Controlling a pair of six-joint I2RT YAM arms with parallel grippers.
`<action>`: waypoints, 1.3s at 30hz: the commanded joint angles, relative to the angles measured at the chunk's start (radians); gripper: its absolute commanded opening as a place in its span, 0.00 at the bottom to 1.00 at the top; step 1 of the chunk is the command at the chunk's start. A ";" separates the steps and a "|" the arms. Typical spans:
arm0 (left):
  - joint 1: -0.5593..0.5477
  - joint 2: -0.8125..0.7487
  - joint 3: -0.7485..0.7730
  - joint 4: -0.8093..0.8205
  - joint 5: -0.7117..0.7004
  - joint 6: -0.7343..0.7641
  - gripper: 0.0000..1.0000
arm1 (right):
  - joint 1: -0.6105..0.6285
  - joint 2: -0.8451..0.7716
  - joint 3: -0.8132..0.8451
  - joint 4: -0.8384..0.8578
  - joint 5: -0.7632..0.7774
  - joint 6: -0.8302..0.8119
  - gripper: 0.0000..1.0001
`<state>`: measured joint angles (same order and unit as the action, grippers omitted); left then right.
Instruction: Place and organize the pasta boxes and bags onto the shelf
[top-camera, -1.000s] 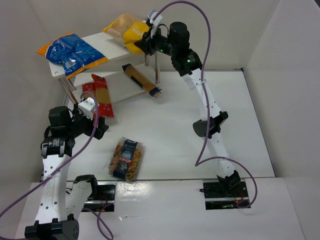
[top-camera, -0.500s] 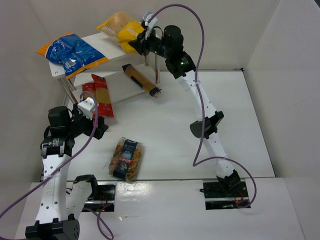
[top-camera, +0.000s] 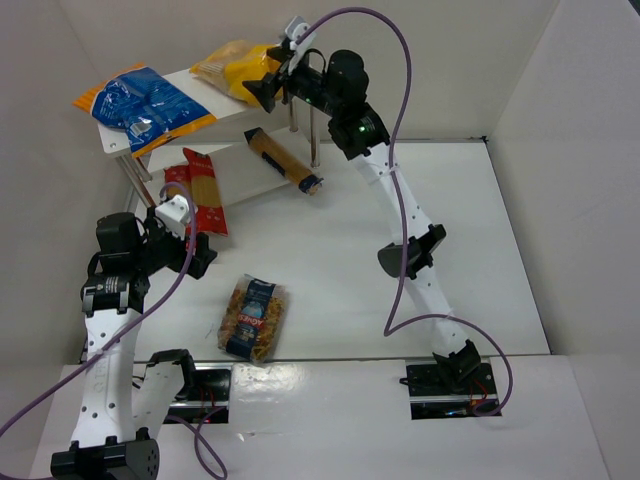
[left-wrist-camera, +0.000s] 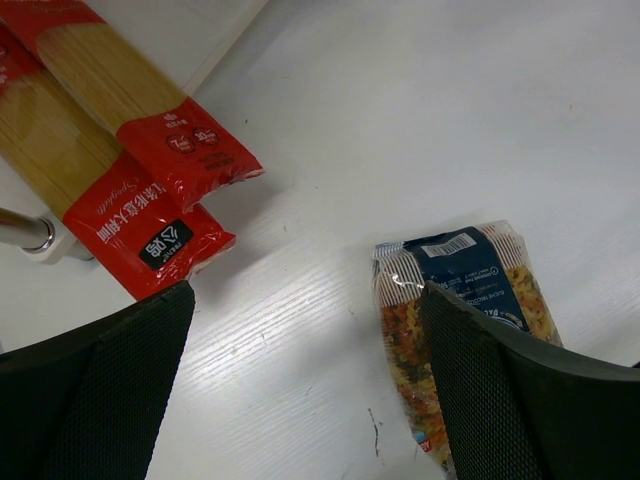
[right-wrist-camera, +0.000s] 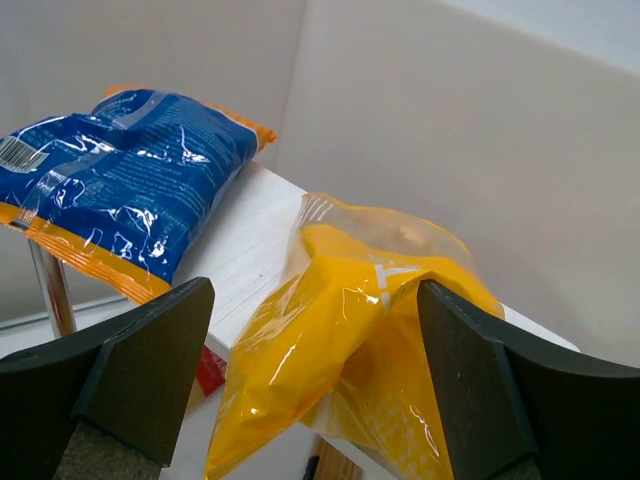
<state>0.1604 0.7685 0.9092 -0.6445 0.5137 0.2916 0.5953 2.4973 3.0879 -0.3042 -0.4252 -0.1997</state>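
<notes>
Setting: white table (top-camera: 340, 250) enclosed by plain white walls; both arm bases are seen at the bottom of the overhead frame.
Shelf: white two-tier shelf (top-camera: 198, 88), placed at the upper left of the overhead frame.
Yellow bag: yellow bag (top-camera: 232, 68) is laid on the right end of the top board; in the right wrist view its lower part (right-wrist-camera: 330, 330) is seen overhanging the board's edge.
Right hand: right hand (top-camera: 262, 88) is held at that bag with its fingers spread wide to either side of it; nothing is seen to be pinched.
Blue-and-orange bag: blue-and-orange bag (top-camera: 145, 105) is laid flat on the left end of the top board.
Tan box: long tan box (top-camera: 283, 160) is set at a slant on the lower board, one end jutting past the front edge.
Spaghetti: red spaghetti packs (top-camera: 200, 190) are lodged on the lower board, their ends jutting out above the table.
Small bag: small clear bag (top-camera: 253, 317) is left on the table, lower centre.
Left hand: left hand (left-wrist-camera: 305, 390) is held wide apart above the table, with nothing gripped.
Risk, slide: the overhanging yellow bag is judged likely to slip off, since part of it is unsupported.
Risk, drag: the bag could be snagged by a finger as the hand is drawn back.
Risk, knock: the jutting tan box could be struck by an arm reaching in.
</notes>
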 joint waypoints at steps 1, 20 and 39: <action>0.005 -0.005 -0.009 0.014 0.037 0.029 0.99 | 0.014 -0.018 0.043 0.086 0.011 -0.018 0.91; 0.005 -0.050 -0.009 0.014 0.046 0.029 0.99 | 0.055 -0.241 0.043 -0.214 0.011 0.052 1.00; 0.005 -0.080 0.000 0.005 0.068 0.011 0.99 | 0.024 -0.800 -0.711 -0.517 0.155 0.037 1.00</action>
<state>0.1604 0.7082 0.9092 -0.6529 0.5426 0.2913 0.6331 1.8519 2.6202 -0.8169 -0.3172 -0.1734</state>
